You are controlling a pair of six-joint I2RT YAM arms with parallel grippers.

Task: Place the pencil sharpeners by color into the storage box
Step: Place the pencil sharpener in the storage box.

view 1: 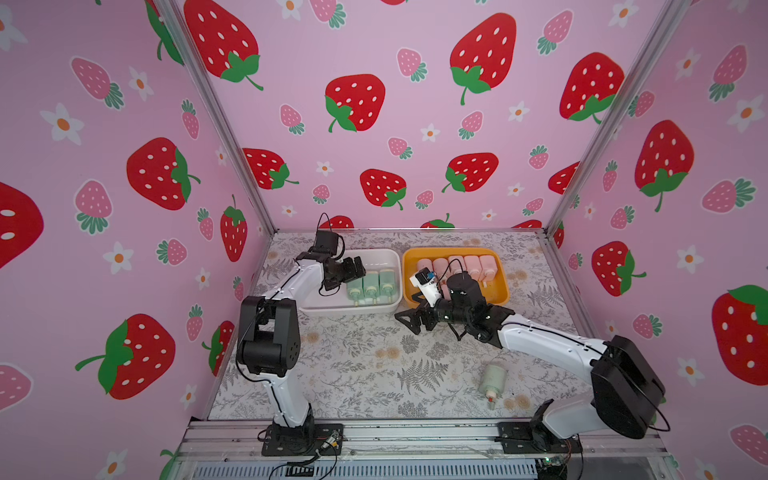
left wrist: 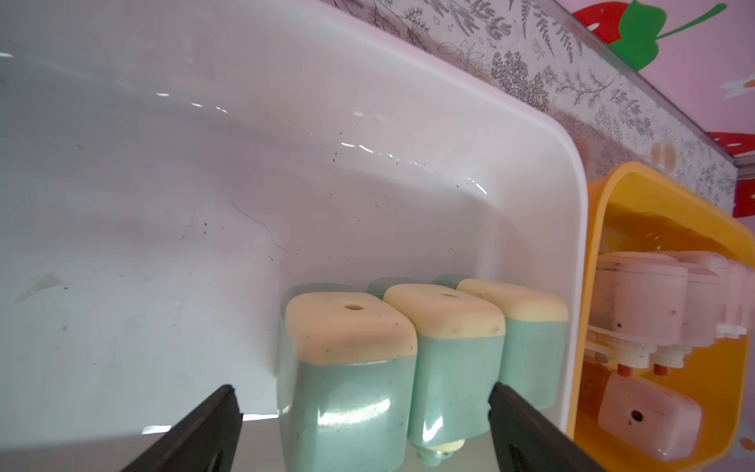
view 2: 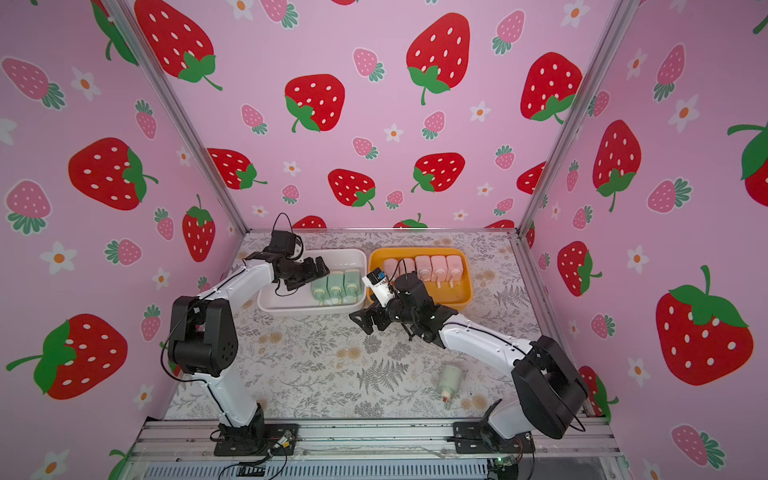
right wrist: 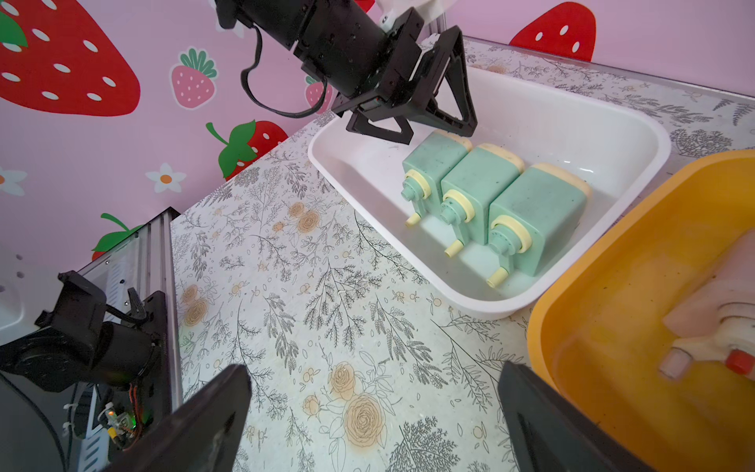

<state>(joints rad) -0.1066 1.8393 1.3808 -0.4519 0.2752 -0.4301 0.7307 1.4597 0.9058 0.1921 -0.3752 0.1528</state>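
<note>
Left end effector, right end effector apart; stray green sharpener in both top views only.

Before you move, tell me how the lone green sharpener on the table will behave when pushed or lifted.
Lying flat on the table, the sharpener probably won't tip. Its boxy body should slide or swivel under a push rather than roll. The hard-looking, smooth plastic is likely stiff, maybe slippery; the protruding crank could snag.
</note>
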